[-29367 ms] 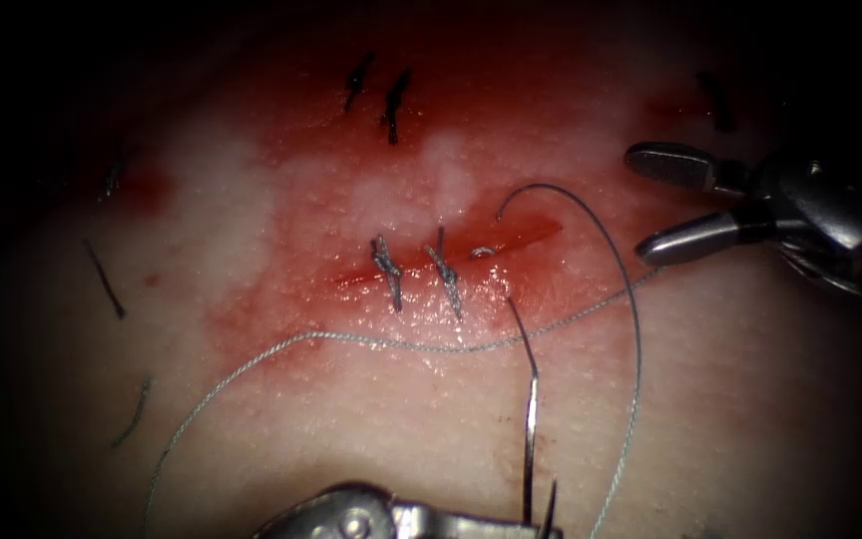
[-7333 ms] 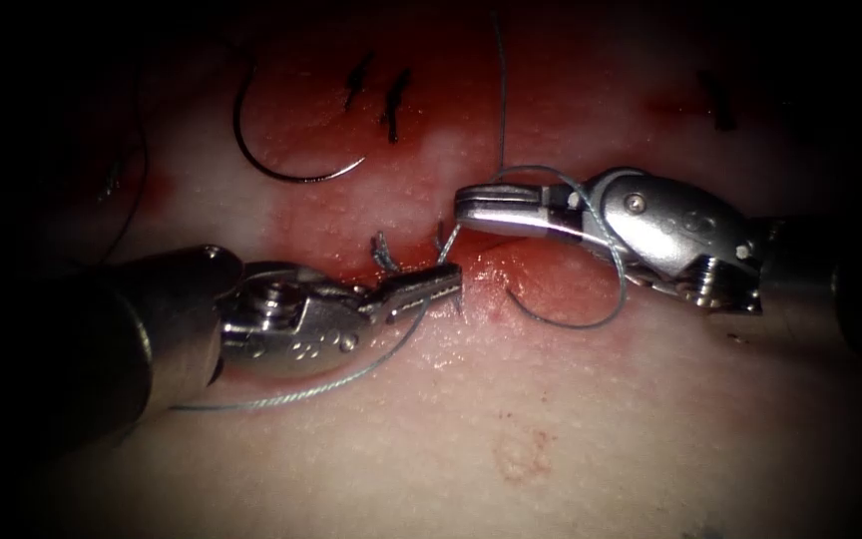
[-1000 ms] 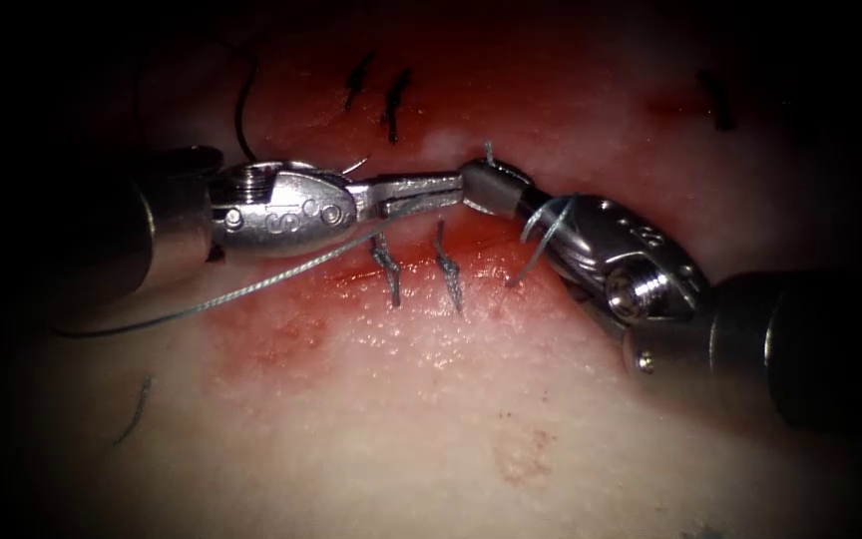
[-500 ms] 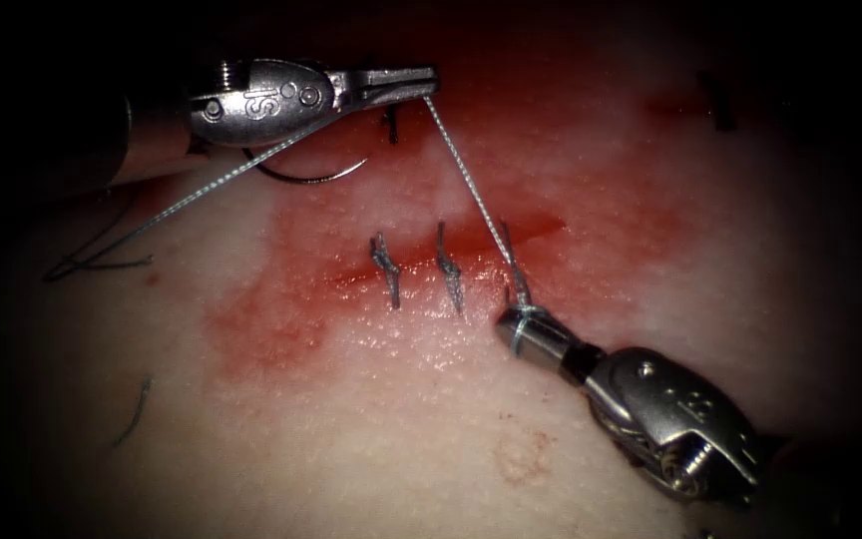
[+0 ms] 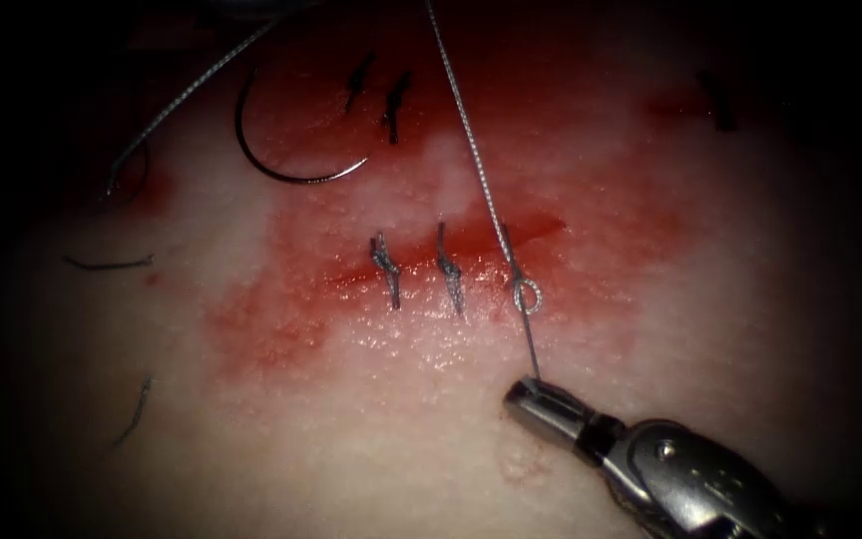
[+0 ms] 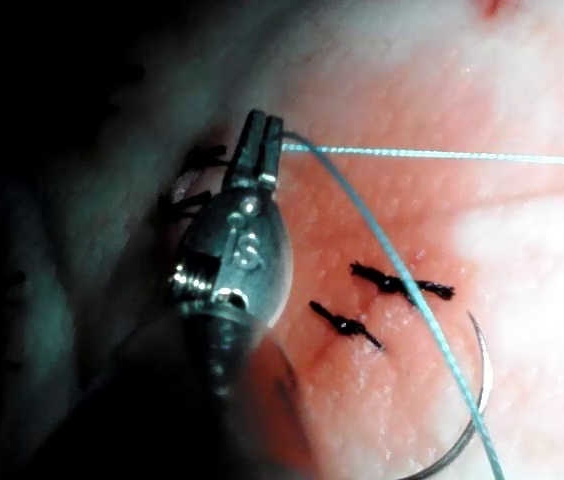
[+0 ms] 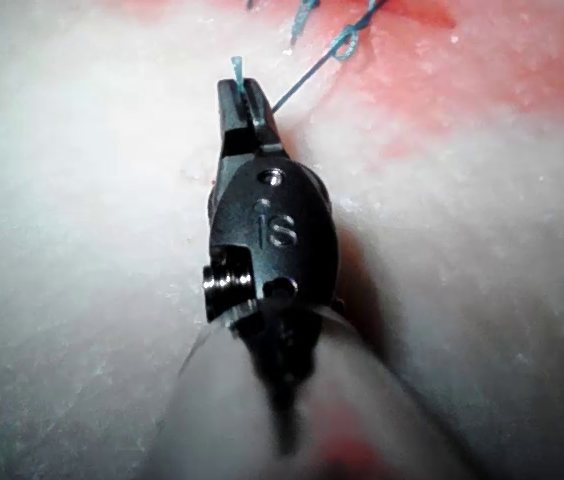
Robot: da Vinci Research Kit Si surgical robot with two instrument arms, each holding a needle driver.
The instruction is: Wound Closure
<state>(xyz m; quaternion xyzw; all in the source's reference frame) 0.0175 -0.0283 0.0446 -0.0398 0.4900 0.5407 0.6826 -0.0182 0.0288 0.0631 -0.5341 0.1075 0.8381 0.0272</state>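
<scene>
My right tool (image 5: 523, 392) stands in front of the cut (image 5: 511, 234), below its right end, jaws shut on the thread (image 5: 481, 180); the right wrist view shows a short end poking past the jaws (image 7: 240, 92). From there the thread rises through a small loop (image 5: 527, 295) at the cut's right end and leaves by the top edge. In the left wrist view my left tool (image 6: 262, 128) is shut on the same thread (image 6: 442, 153). The curved needle (image 5: 281, 165) lies free on the tissue, up and left of the cut, held by neither tool. Two tied stitches (image 5: 387, 269) cross the cut.
Red fluid (image 5: 271, 319) stains the tissue around the cut. Dark stitches (image 5: 391, 100) sit behind it, another at the far right (image 5: 718, 100). Loose cut thread ends (image 5: 107, 265) lie at the left. A second strand (image 5: 192, 95) runs off to the upper left.
The tools have drawn apart: the left rose out of the endoscope view, the right pulled down toward the front. The loop slid off the right jaws and shrank to a small ring by the cut.
</scene>
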